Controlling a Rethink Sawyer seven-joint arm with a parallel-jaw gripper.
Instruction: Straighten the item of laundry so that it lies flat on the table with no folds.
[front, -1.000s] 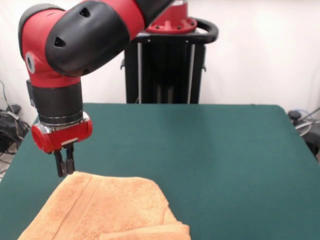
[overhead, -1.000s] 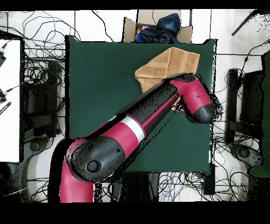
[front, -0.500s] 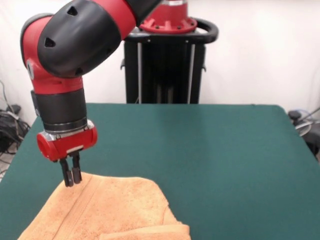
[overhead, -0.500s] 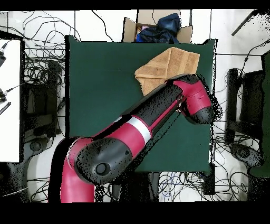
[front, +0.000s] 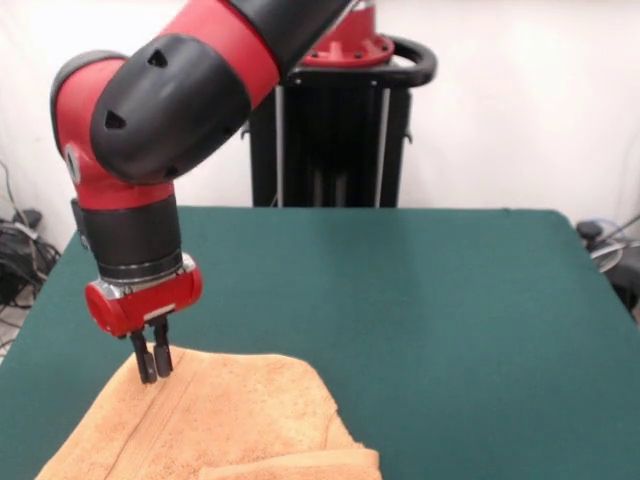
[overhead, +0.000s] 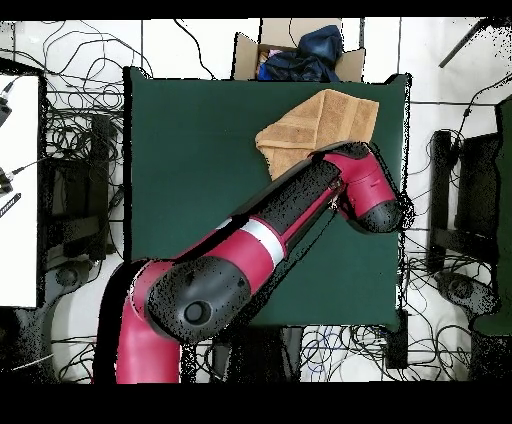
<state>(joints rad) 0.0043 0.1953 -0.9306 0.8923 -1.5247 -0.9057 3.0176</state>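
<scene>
Not much done yet imo: the towel sits bunched and folded over near one corner of the green counter, while the gripper, fingers nearly together and pinching nothing, hangs right at its far edge.

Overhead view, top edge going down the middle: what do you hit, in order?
Cardboard box with dark cloth → towel → black link of the arm → bare table → arm's base joint.

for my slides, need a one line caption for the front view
Sawyer gripper holding its near-closed fingertips at the far edge of a folded peach towel on the green table.
</scene>
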